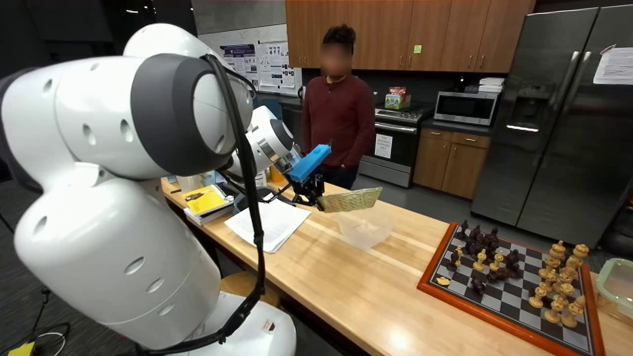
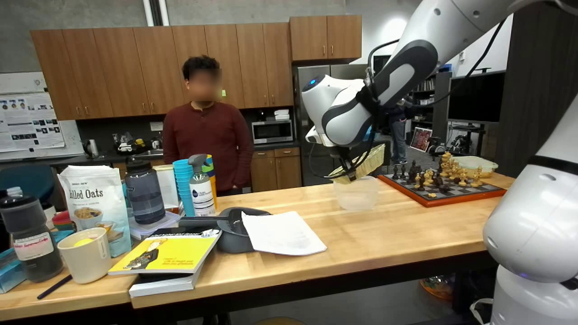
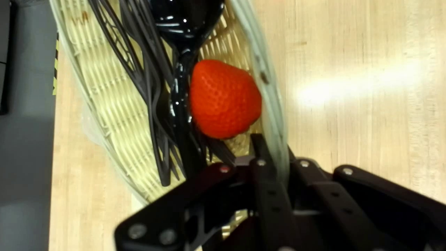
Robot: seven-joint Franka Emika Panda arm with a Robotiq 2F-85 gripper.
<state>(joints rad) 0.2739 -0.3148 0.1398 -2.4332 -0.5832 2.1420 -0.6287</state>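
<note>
In the wrist view, we find the black two-fingered gripper point(image 3: 273, 150) pinching the rim of a pale yellow, oval, woven basket point(image 3: 101, 90) near one end. Just ahead of the fingertips, inside the basket, we record a red, rounded strawberry point(image 3: 224, 99), with a glossy black plastic spoon point(image 3: 180, 83) and slim black plastic forks point(image 3: 150, 57) alongside. We judge that firm pressure and slow changes of tilt serve best, as the strawberry could roll and the forks slide.

In an exterior view, the basket tilts, its far end above the gripped end, over a translucent plastic bowl point(image 1: 367, 230); we cannot confirm contact. Below the gripper we note a light wooden table point(image 1: 341, 289), white papers point(image 1: 272, 222) on the side away from the basket, and, well beyond the basket, a red-framed chessboard point(image 1: 474, 308). A person in a maroon top point(image 1: 338, 118) stands across the table, before brown wooden cabinets point(image 1: 385, 34).

In an exterior view, well apart from the gripper on the papers' side, we list a yellow-covered book point(image 2: 178, 253).
</note>
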